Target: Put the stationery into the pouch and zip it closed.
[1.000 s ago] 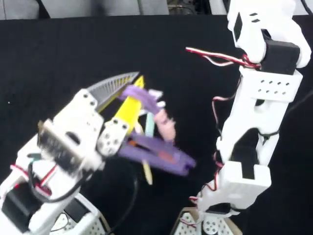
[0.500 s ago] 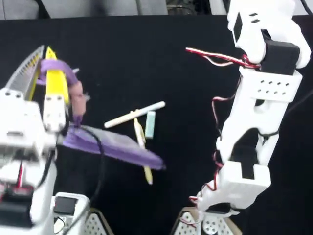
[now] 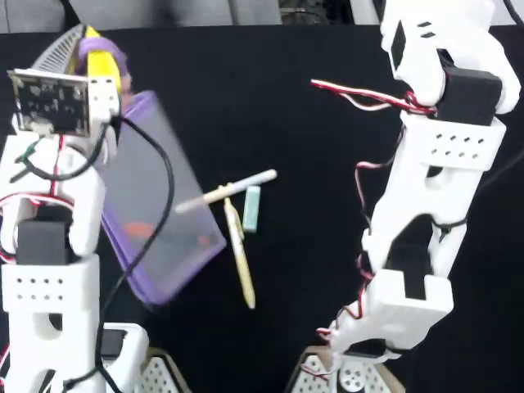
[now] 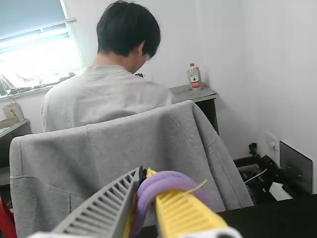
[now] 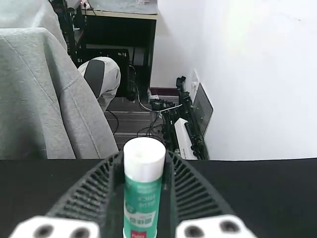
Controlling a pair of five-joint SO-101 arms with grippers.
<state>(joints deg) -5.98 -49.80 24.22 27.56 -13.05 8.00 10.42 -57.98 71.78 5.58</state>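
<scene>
- The left hand (image 4: 146, 179) is clamped on the strap of the pouch (image 3: 155, 205). Its grey ribbed finger and its yellow finger hold the purple strap, which loops over the yellow one.
- Held by that strap, the pouch hangs off the tabletop (image 3: 286, 98) at a slant, its lower end toward the near side. I judge this grip is for carrying or turning it, not for filling. I cannot tell where the zip lies or whether the mouth is open.
- The pouch is a soft, flat rectangle of see-through purple plastic with rounded corners. It sags a little, and faint orange marks show through its wall.
- The right hand (image 5: 143, 161) is closed on a glue stick (image 5: 143, 198), which stands upright between its black ribbed fingers. The arm is raised well away from the pouch, likely waiting with the stick until there is an opening to drop it in.
- The glue stick is a smooth, hard cylinder with a white cap and a green label. It should hold steady in that grip.
- A pen (image 3: 233, 188), a pencil (image 3: 240, 258) and an eraser (image 3: 252, 207) lie loose on the tabletop just beside the pouch.
- The pen is a slim pale rod and the pencil a thin yellow stick, the two crossing. The eraser is a small pale-green block just beside the crossing.
- The tabletop is matte black, so the light pieces stand out against it.
</scene>
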